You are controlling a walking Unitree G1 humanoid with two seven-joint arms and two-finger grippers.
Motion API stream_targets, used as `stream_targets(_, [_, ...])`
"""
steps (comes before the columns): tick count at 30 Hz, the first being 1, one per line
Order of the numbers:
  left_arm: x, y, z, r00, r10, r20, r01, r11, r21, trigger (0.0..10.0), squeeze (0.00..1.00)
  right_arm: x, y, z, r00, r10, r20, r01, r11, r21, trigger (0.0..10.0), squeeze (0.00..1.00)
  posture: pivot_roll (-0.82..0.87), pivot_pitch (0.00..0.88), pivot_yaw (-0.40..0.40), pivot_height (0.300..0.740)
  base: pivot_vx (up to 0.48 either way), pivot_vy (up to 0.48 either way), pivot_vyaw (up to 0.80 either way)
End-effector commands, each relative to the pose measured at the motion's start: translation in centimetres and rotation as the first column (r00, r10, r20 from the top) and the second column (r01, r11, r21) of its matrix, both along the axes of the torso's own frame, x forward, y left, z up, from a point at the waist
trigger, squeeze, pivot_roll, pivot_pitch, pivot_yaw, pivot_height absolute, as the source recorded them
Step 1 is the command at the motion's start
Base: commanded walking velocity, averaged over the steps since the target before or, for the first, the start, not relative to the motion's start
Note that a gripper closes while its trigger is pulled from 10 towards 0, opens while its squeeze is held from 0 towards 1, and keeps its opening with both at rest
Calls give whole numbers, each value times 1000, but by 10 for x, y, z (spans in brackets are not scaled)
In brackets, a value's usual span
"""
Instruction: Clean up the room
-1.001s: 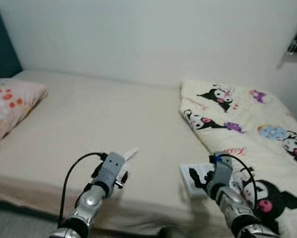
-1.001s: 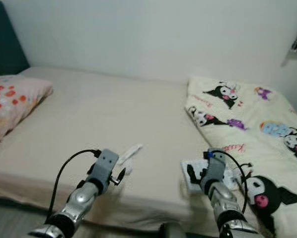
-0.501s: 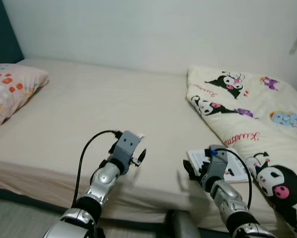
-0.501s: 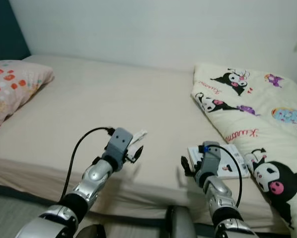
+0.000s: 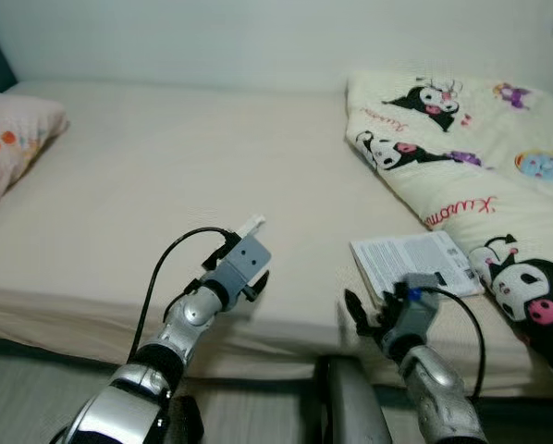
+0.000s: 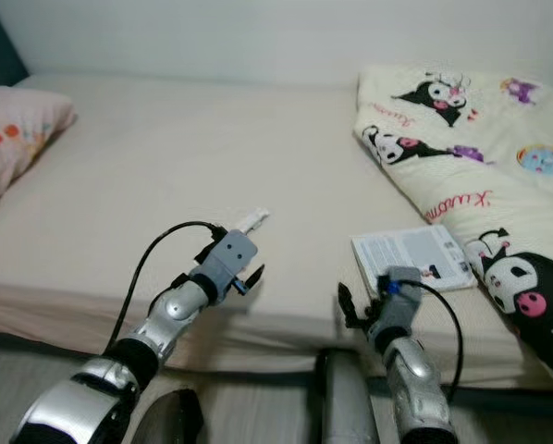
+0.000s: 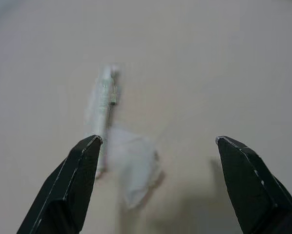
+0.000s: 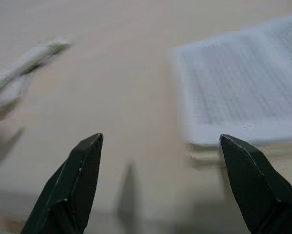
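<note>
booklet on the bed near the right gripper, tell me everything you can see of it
The booklet is thin white paper covered in dense small black print, with a small red mark near one corner. It lies flat and closed on the beige bed sheet, slightly askew. Its right edge touches the cartoon-print blanket. The right gripper, fingers open, is near its front left corner, not touching it.

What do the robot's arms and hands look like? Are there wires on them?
Both arms are shiny silver with dark joints. The left arm and right arm each have a grey box at the wrist and a black cable looping over it; the right box has a small blue spot. The left hand and right hand each have two long, pointed black fingers.
</note>
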State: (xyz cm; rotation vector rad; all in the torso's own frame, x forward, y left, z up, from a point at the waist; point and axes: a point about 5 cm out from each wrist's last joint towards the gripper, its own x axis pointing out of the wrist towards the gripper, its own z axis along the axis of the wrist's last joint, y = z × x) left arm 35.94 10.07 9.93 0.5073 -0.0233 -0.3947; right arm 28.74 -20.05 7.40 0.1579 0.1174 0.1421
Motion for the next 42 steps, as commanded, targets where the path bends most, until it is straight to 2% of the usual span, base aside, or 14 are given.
stream_targets(1, [8,0,11,999,31,12,-31,999,-21,10000,0,-3,-2,7,1000,-14,4,14,1000,7,10000,0,-238,283,2,495,0,0,-706])
stream_targets(5, [15,4,21,997,69,23,-68,996,-53,10000,0,-4,-7,21,999,-33,33,33,999,0,10000,0,-247,291,-2,495,0,0,-703])
stream_targets(7, [20,5,30,995,94,37,-91,993,-74,10000,0,-4,-11,40,996,-42,80,43,999,-4,10000,0,-257,296,-6,495,0,0,-700])
stream_targets(8, [20,5,30,995,94,37,-91,993,-74,10000,0,-4,-11,40,996,-42,80,43,999,-4,10000,0,-257,296,-6,495,0,0,-700])
stream_targets(11, [22,8,34,991,116,64,-113,993,-42,10000,0,-7,-11,59,993,-39,111,40,999,-14,10000,0,-264,301,-9,495,0,0,-700])
stream_targets(15, [22,9,33,990,125,71,-123,992,-19,10000,0,-8,-11,61,993,-40,113,42,999,-19,10000,0,-265,302,-9,495,0,0,-681])
stream_targets(17, [22,22,26,980,190,56,-193,980,51,10000,0,-11,-12,64,992,-55,117,55,998,4,10000,0,-265,308,-9,495,0,0,0])
stream_targets(21, [22,29,22,974,223,48,-226,971,83,10000,0,-12,-12,65,992,-60,115,60,998,7,10000,0,-265,308,-9,495,0,0,0])
stream_targets(24, [12,56,-5,929,367,-55,-356,922,151,10000,0,-16,-13,71,991,-66,113,66,998,5,10000,0,-270,313,-9,495,0,0,0])
stream_targets(25, [12,56,-5,929,367,-55,-356,922,151,10000,0,-16,-13,71,991,-66,113,66,998,5,10000,0,-270,313,-9,495,0,0,0])
stream_targets(27, [6,64,-17,906,406,-122,-386,909,155,10000,0,-17,-14,75,992,-69,109,68,998,6,10000,0,-272,314,-11,495,0,0,0])
stream_targets(32, [0,66,-28,881,430,-200,-411,902,128,10000,0,-18,-15,80,991,-76,111,75,997,6,10000,0,-281,313,-10,495,0,0,0])
stream_targets(34, [0,65,-29,881,427,-204,-409,904,126,10000,0,-18,-16,81,991,-79,112,79,997,6,10000,0,-285,312,-10,495,0,0,0])
stream_targets(42, [6,54,-17,903,402,-152,-398,916,58,10000,0,-24,-20,83,989,-102,104,102,995,5,10000,0,-298,305,-10,495,0,0,0])
